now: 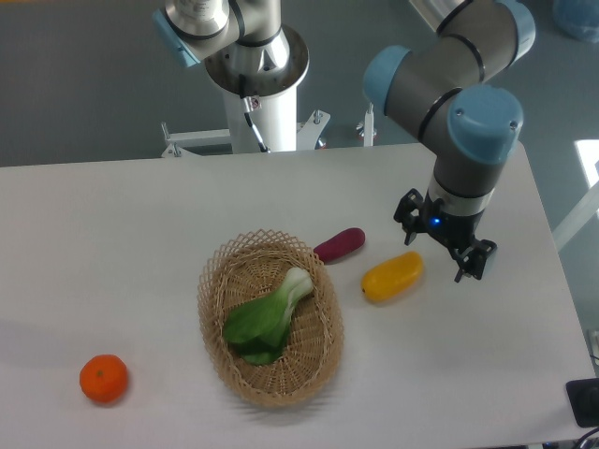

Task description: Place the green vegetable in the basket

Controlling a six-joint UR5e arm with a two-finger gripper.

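Note:
The green vegetable (267, 316), a small bok choy with dark leaves and a pale stalk, lies inside the oval wicker basket (323, 351) at the table's front middle. Its stalk points to the upper right. My gripper (442, 239) hangs over the table well to the right of the basket, pointing down. Its dark fingers (474, 258) stand apart and hold nothing. It is just right of the yellow pepper.
A yellow oblong pepper (392, 277) lies right of the basket. A purple-red oblong vegetable (339, 245) touches the basket's upper right rim. An orange (103, 378) sits at the front left. The robot base (257, 70) stands behind the table.

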